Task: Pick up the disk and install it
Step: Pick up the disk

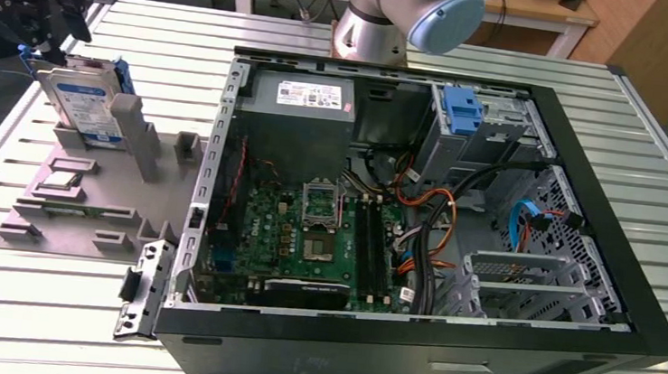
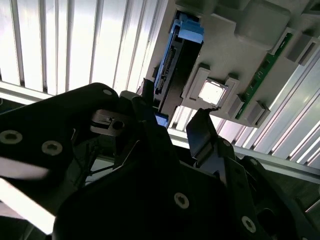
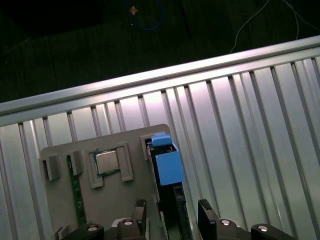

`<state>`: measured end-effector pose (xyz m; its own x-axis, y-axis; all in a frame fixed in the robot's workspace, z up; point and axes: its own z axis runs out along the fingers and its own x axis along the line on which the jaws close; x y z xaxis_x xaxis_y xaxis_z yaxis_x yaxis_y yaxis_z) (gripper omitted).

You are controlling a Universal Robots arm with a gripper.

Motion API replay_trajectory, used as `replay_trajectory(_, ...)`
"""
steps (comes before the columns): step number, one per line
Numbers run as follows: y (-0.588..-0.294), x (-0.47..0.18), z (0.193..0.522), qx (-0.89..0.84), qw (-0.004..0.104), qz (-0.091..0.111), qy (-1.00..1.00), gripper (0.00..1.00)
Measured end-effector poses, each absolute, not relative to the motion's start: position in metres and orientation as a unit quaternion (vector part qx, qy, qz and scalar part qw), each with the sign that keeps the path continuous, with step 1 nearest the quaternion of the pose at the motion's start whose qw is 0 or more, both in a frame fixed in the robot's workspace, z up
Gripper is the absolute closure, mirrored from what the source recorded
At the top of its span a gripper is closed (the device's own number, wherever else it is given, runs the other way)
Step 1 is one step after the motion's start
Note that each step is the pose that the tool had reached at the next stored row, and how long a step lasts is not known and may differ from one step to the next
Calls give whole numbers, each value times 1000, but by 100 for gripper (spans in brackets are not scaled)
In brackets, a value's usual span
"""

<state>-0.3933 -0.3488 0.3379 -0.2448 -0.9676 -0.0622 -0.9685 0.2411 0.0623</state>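
The disk (image 1: 81, 101), silver with a white-and-blue label and a blue carrier, stands on edge in a slot of the grey fixture plate (image 1: 78, 210) at the exterior view's left. My gripper (image 1: 56, 40) hangs just above its upper end. In both wrist views the disk (image 2: 172, 65) (image 3: 167, 165) appears edge-on. The gripper (image 2: 172, 112) (image 3: 172, 212) is open, with one dark finger (image 3: 139, 210) on each side of the disk and a visible gap to it.
An open computer case (image 1: 617, 266) lies on the slatted metal table, with a motherboard (image 1: 306, 230), a grey power supply (image 1: 305, 98) and a blue caddy (image 1: 462, 108) in the drive bay. The fixture plate also carries a processor chip (image 3: 106, 161) and a green memory stick (image 3: 76, 192).
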Motion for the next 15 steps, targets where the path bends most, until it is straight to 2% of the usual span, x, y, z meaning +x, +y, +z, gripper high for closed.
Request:
replay_trajectory(1, -349, -393, 338, -614, 5, 44, 788, 47)
replay_trajectory(15, -349, -393, 335, -673, 2, 44, 738, 47)
